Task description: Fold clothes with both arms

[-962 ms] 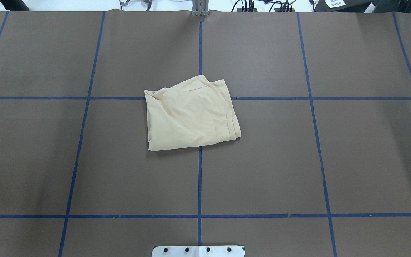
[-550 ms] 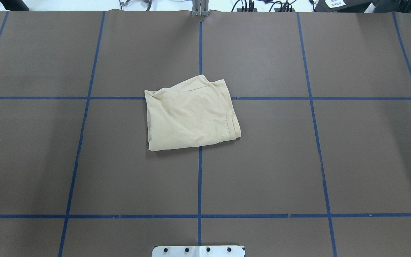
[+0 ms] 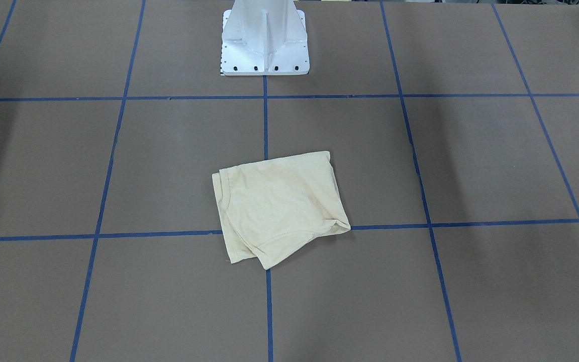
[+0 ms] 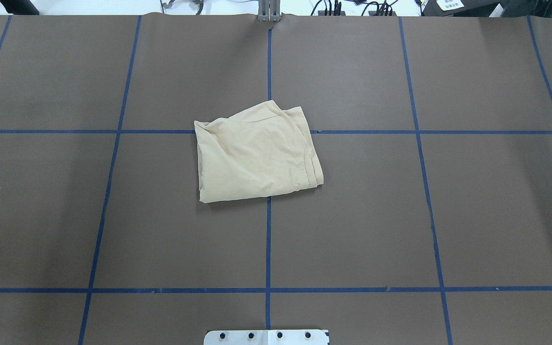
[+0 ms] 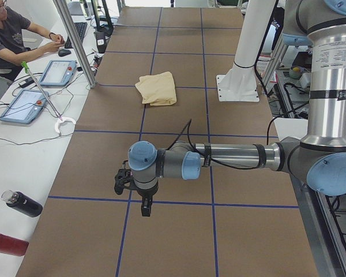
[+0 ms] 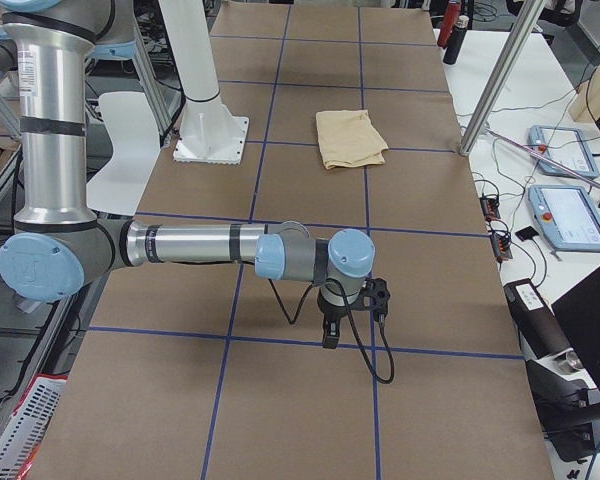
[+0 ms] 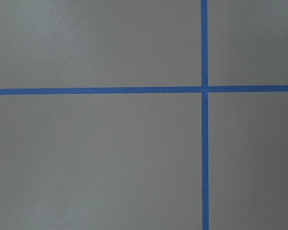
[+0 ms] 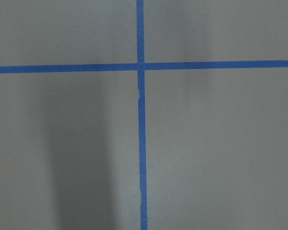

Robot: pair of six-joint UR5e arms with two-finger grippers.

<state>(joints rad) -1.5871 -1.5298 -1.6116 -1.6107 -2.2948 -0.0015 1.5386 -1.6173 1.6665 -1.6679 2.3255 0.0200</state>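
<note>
Left arm (image 5: 233, 156) level, left pincer (image 5: 145, 210) pointing down, right arm (image 6: 185, 244) level, right pincer (image 6: 329, 339) down

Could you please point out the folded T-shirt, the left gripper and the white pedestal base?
T-shirt (image 4: 257, 155): overhead exterior view, middle of top layer.
left gripper (image 5: 145, 212): exterior left view, between its fingertips.
pedestal base (image 3: 279, 60): exterior front-facing view, foot plate.

Light falls evenly from above, soft and fairly bright. On the brown desk (image 4: 352, 215) broad, faint shadows lie towards either side, none with a hard edge. The T-shirt (image 4: 257, 153) throws only a thin dark line under its near edge. The white pedestal (image 3: 264, 35) looks almost washed out. Both wrist views are flat and a little soft, and the right one carries a dim upright band of shadow.
</note>
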